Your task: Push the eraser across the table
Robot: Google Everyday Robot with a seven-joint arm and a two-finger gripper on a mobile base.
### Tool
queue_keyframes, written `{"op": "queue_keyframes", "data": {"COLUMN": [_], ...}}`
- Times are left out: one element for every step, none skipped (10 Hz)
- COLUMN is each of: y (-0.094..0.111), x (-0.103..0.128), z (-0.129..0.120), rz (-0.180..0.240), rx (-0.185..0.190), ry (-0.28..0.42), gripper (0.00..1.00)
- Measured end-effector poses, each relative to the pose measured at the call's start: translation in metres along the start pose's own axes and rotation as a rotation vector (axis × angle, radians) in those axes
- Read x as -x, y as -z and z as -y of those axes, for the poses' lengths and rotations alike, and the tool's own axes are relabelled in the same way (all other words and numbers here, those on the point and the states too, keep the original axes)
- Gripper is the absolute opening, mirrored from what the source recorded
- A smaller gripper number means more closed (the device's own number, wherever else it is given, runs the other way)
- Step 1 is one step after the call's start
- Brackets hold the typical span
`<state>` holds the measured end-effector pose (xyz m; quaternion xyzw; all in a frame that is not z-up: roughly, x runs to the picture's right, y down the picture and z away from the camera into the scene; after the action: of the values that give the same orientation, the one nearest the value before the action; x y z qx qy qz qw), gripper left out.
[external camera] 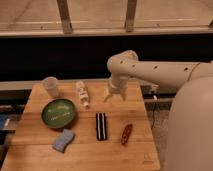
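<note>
Camera view. The two fingers [107,98] of the white gripper [114,97] are spread apart and grasp nothing. They point downward above the far middle part of the light wooden butcher-block table [135,150]. The gripper hangs from a white, hole-dotted robot arm [150,70] that reaches in from the right, where the rounded white robot body [192,125] fills the edge of the view.

Just left of the gripper lies a small white bottle with a printed label [82,93], on its side and pointing roughly toward the camera.

Nearer the camera than the gripper and well apart from it lies the flat black rectangular eraser with a pale lengthwise stripe [101,126], flat at mid-table with its long side running front to back.

To the eraser's right lies a small reddish-brown oblong object [126,134], slightly tilted.

Containers:
- A round green plate [43,114] sits left of the eraser. Pale streaks show on its floor, and whether they are contents or glare cannot be told.
- A translucent pale cup [50,86] stands upright at the far left corner. Its contents cannot be made out.

A blue-grey sponge [63,140] lies in front of the plate, near the table's front left.
</note>
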<state>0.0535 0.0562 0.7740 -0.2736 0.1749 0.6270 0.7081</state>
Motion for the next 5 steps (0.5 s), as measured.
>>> {"op": "queue_keyframes", "data": {"y": [0.0, 0.0, 0.0, -0.003, -0.012], "x": [0.0, 0.001, 0.001, -0.001, -0.007], "z": [-0.001, -0.003, -0.005, -0.004, -0.006], "rz": [0.0, 0.0, 0.001, -0.003, -0.016], "rx": [0.0, 0.001, -0.001, -0.018, -0.032], "ry": [0.001, 0.006, 0.013, 0.015, 0.013], "gripper": [0.64, 0.64, 0.64, 0.64, 0.64]}}
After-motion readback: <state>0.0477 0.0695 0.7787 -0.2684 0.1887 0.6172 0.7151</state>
